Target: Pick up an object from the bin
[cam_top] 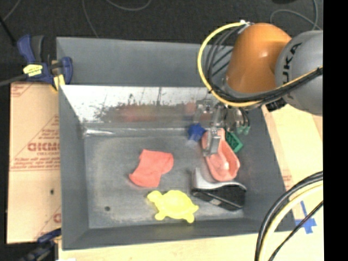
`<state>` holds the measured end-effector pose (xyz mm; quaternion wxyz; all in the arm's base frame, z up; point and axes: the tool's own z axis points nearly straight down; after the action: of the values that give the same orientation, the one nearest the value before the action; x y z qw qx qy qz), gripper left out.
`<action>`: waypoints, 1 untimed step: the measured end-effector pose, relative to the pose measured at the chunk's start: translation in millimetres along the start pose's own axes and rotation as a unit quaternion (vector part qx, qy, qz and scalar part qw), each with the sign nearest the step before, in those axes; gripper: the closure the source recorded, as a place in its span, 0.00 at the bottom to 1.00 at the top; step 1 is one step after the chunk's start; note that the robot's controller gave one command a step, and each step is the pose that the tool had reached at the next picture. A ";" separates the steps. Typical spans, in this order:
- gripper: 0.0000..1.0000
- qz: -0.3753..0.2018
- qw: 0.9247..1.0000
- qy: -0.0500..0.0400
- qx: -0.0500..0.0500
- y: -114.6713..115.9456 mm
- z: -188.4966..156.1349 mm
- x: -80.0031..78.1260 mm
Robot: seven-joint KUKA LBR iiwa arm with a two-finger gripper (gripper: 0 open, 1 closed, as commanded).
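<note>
My gripper (215, 136) hangs low over the right part of the bin, at the upper rim of a salmon-pink scoop-shaped thing (224, 165); whether it touches that rim I cannot tell. A small blue piece (195, 132) lies just to the gripper's left near the back wall. A green piece (234, 141) shows just to its right, partly hidden by the wrist. Directly below the pink thing lies a black and silver object (218, 192).
A flat salmon-red piece (151, 167) lies in the middle of the bin floor. A yellow turtle-shaped toy (173, 206) sits near the front wall. The arm's orange cover and yellow cable loop hang over the bin's back right corner.
</note>
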<state>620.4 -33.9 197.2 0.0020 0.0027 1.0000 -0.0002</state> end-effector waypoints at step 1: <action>0.00 -0.017 1.000 0.000 0.000 9.0 15.4 21.5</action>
<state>599.0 -24.8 181.8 0.0020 -0.0145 0.9999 -0.0007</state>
